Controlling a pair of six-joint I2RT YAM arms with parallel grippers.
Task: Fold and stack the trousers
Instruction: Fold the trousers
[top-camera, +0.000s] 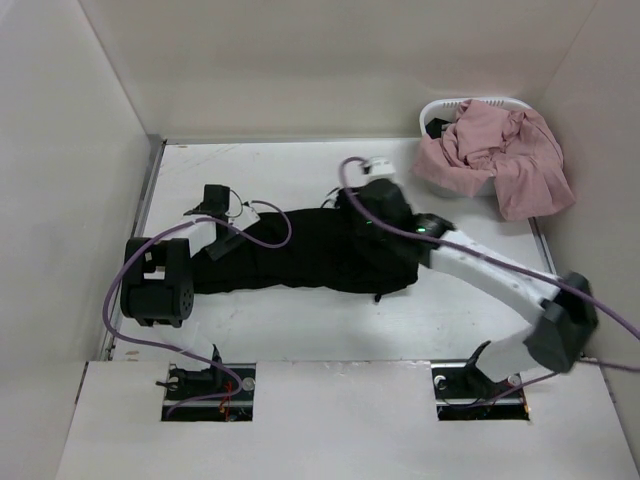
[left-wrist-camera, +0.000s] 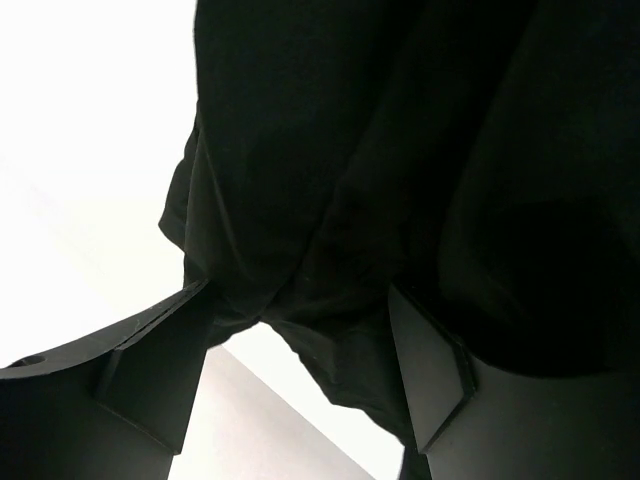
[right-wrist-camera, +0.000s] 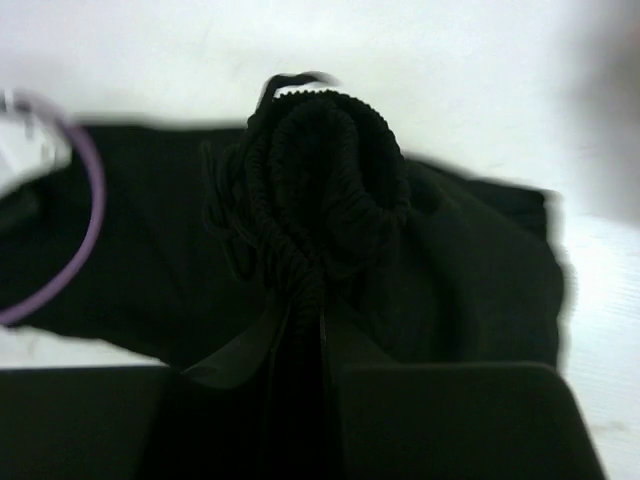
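The black soft-fabric trousers (top-camera: 300, 262) are spread lengthwise across the white table (top-camera: 330, 325). The ribbed waistband (right-wrist-camera: 320, 160) is clamped, bunched, in the right hand (right-wrist-camera: 320, 320). The left hand (left-wrist-camera: 300, 310) is set apart around a leg hem (left-wrist-camera: 230, 270). Light, limp cloth is judged best gripped at the edges.

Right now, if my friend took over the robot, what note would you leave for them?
Left gripper: open, jaws either side of a trousers edge at the left end.
Right gripper: shut on the bunched waistband, right end.
Trousers: lying in a long strip across the table.
Done: laid out, both ends reached.
To do: fold across, then stack.
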